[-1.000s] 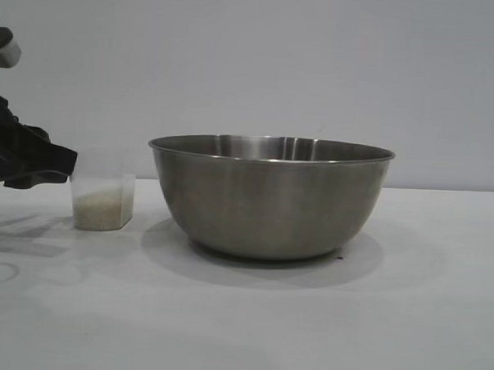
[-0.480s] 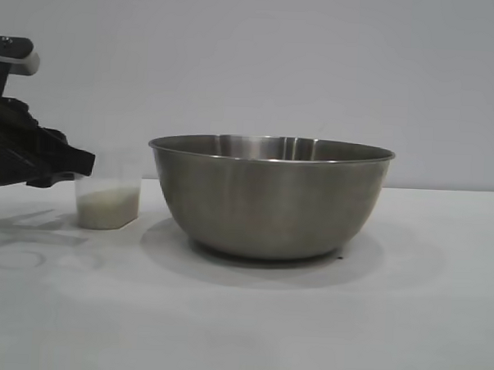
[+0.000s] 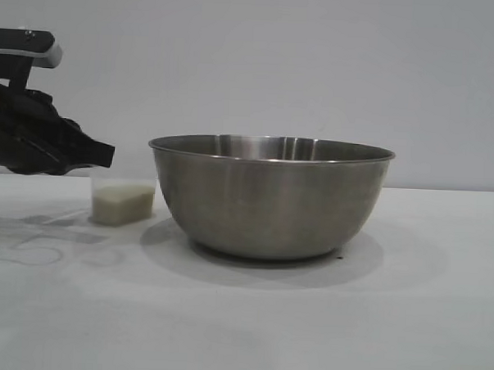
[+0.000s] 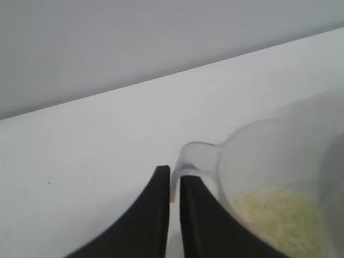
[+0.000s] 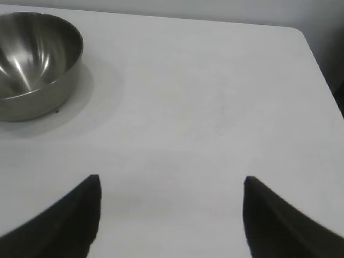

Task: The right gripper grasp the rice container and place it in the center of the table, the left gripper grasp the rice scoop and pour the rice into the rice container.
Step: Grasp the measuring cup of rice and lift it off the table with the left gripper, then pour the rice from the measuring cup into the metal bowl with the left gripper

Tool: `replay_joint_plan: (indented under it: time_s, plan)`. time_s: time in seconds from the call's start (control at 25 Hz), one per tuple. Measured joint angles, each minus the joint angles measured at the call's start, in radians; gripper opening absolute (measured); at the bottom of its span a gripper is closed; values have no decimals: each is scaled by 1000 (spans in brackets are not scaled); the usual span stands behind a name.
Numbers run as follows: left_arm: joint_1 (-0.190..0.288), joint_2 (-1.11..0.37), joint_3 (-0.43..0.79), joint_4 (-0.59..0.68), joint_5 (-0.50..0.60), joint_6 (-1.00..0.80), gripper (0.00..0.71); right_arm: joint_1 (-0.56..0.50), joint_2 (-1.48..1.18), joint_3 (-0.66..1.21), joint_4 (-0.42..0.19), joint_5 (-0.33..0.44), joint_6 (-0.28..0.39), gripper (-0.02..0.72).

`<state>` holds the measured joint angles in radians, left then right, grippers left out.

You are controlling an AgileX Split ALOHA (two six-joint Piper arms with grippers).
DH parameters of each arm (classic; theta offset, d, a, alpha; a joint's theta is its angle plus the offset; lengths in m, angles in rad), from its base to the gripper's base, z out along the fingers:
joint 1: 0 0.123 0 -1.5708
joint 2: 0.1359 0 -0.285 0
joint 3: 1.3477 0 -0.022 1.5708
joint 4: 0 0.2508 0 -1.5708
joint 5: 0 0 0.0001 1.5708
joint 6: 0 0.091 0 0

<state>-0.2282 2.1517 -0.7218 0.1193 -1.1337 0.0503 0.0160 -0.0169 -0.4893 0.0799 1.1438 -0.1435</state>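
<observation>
Left gripper (image 4: 174,185) pinched nearly shut on the loop handle of the rice scoop (image 3: 122,200) — tips meeting around the thin plastic tab at the rim, seen plainly from the left wrist. Held by the handle, presumably, so the cup can later be lifted and tipped without the fingers blocking the mouth. Scoop at the worktop's (image 3: 306,335) left side, just beside the rice container (image 3: 269,196), base low against the surface; cannot tell whether resting or barely lifted. Rice (image 4: 279,215) settled in the bottom, none spilled.

Rice container upright, roughly mid-worktop, mouth open to receive the pour — placement step judged done, pour not yet begun.

Right gripper (image 5: 172,215) hanging well apart from the rice container, over bare worktop, fingers spread wide and holding nothing — parked clear, likely to leave the left arm room.

Count: two grippers, one rice scoop with one small mass of rice, one rice container, one worktop.
</observation>
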Motion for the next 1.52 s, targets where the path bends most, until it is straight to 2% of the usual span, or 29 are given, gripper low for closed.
replay_joint_plan:
  time_s: [0.28,0.68,0.96,1.2,1.52]
  plan:
    - [0,-43,0,29,5,44,0,0,0,0,0,0,0,472]
    - [0,-179,-9,48,5,243,0,0,0,0,0,0,0,472]
    - [0,-219,-104,275,3,275,0,0,0,0,0,0,0,472]
    - [0,-219,-165,502,3,394,0,0,0,0,0,0,0,472]
    - [-4,-219,-209,648,3,621,0,0,0,0,0,-2,0,472]
